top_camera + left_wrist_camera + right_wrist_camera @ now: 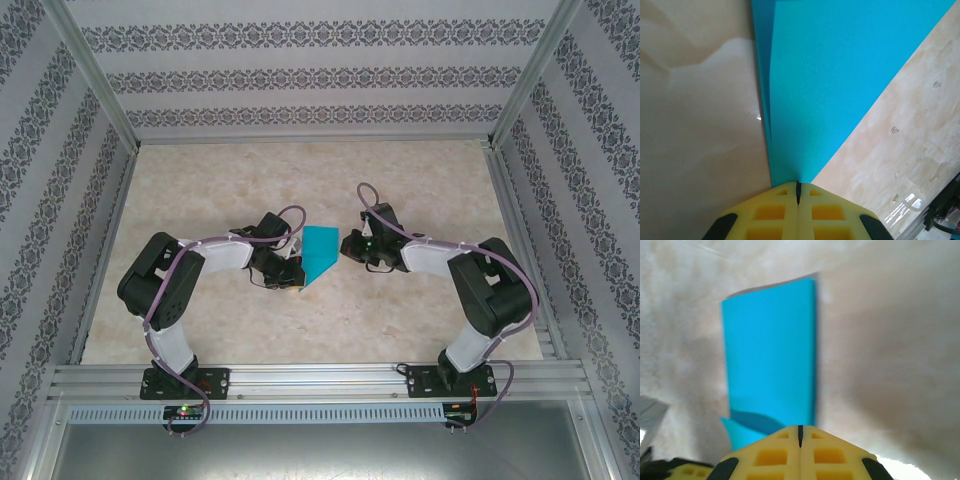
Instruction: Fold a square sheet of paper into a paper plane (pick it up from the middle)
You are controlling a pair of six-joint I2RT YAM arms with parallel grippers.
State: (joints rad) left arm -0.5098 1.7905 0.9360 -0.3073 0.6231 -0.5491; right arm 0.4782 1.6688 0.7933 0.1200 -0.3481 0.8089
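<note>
Status: left gripper (798,186) pinches thin teal-blue folded paper sheet (840,75) at its fingertips; right gripper (800,430), jaws pressed together, holds nothing.

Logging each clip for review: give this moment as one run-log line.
stage: mid-fold | thin teal-blue paper sheet: folded, layered, held at one corner | left gripper: shut on paper corner | right gripper: shut, empty

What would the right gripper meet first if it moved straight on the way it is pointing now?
The teal paper, which lies just ahead of the closed tips of the right gripper. Past the paper, the top view puts the left gripper roughly in line, though height is unclear.
</note>
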